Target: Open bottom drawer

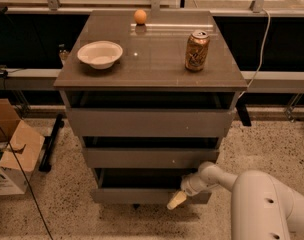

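Low at the cabinet (157, 69) base, bottom drawer (137, 195) sits slightly pulled out, dark gap above its front. Gripper (176, 200) at that front's right end, angled down-left; open or closed, can't tell. Bowl (100, 54), can (197, 50), orange ball (140, 16) on top.

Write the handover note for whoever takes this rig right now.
Gripper: low, at the right end of the bottom drawer front panel. I cannot tell whether it is touching the panel.
Bottom drawer: lowest of the three, and at most barely out.
Done: the gripper is at the drawer.
Left: pull the drawer out.
On the cabinet top, not part of the job: bowl, can, orange ball.
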Robot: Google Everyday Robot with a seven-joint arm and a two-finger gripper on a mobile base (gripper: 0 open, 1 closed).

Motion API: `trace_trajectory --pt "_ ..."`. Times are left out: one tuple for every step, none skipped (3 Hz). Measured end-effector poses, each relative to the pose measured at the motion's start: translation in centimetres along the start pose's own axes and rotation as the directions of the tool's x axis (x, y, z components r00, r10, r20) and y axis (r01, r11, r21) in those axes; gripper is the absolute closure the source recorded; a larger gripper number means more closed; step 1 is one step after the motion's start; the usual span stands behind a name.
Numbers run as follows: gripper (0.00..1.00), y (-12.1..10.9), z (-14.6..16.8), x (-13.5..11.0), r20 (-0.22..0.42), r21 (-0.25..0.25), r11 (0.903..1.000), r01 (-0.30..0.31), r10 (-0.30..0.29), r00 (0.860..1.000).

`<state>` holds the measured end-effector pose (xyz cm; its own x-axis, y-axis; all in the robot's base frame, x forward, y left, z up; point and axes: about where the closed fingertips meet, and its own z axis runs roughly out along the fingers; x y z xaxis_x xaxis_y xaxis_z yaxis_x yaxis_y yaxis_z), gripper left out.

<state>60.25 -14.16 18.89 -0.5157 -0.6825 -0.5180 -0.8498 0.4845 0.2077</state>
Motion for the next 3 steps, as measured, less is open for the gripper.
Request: trace_trajectory --pt "0.19 1.6 0.2 2.0 -0.061 -0.047 0.998 0.041 -0.044 0.997" --pt "0.42 3.5 0.1 4.1 -0.1 -0.087 0.9953 0.043 -0.052 0.994" --pt "0.65 3.5 0.1 4.1 -0.1 -0.087 0.9953 0.043 -0.052 0.994"
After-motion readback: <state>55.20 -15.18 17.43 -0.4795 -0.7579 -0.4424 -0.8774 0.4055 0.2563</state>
